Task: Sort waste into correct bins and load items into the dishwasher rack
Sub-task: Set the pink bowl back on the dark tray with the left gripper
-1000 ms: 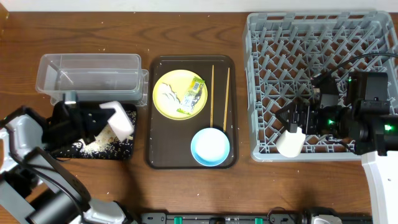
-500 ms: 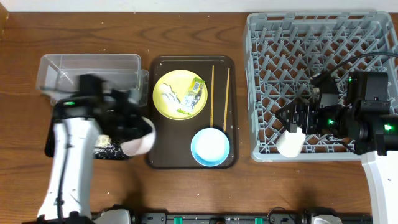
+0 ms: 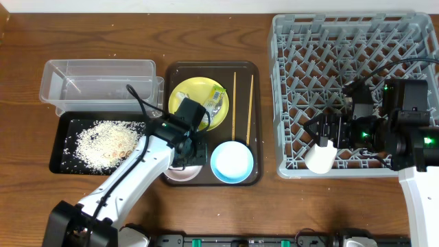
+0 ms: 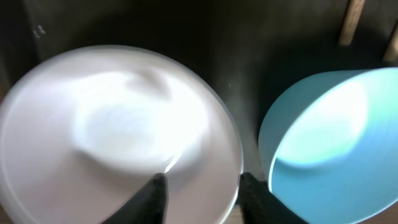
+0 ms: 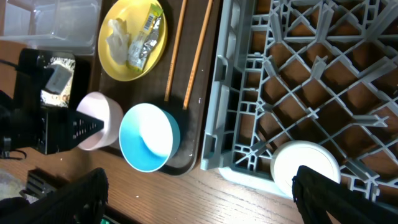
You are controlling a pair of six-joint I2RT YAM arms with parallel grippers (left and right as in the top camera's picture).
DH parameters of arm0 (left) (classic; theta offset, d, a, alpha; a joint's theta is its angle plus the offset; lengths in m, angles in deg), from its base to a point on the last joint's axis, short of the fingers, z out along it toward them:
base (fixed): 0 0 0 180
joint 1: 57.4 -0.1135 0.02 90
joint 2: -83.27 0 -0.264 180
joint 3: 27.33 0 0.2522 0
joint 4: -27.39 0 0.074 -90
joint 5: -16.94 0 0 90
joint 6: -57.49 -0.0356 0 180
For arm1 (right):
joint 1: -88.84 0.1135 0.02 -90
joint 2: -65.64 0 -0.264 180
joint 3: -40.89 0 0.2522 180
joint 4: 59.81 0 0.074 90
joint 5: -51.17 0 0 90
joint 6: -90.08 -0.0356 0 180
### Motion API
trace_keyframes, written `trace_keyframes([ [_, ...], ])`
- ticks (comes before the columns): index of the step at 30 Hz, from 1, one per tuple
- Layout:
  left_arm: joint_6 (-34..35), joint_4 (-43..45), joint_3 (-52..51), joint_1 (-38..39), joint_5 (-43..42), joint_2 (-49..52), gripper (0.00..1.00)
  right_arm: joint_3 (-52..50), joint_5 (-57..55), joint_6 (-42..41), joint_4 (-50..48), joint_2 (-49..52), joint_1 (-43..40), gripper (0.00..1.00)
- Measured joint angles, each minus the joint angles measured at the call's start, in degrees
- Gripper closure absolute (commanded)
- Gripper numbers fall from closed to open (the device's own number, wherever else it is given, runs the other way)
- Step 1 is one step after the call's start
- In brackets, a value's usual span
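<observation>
The rice (image 3: pixel 103 140) lies in the black tray (image 3: pixel 58 165). The left gripper (image 4: pixel 202 196) straddles the pinkish bowl (image 4: pixel 112 124) rim at the brown tray (image 3: pixel 175 89) corner, beside the blue bowl (image 4: pixel 323 137). It is letting go. The right gripper (image 5: pixel 202 186) is wide open and empty. Next, I think, the bowl stays on the brown tray.

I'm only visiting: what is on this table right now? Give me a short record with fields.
black tray: scattered rice
clear tub: behind black tray
brown tray: yellow plate with wrapper, two chopsticks, blue bowl, white-pinkish bowl
rack: one white round item
left end effector: straddles white-pinkish bowl's rim, letting go
right end effector: open, above rack
</observation>
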Motion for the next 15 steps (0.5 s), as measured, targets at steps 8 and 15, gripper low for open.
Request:
trace_keyframes([
  [8, -6.0, 4.6, 10.9, -0.5, 7.6, 0.0, 0.4, 0.0, 0.0, 0.0, -0.4, 0.0, 0.0, 0.05],
  [15, -11.2, 13.2, 12.3, -6.2, 10.4, 7.7, 0.37, 0.0, 0.0, 0.0, -1.5, 0.0, 0.0, 0.04],
])
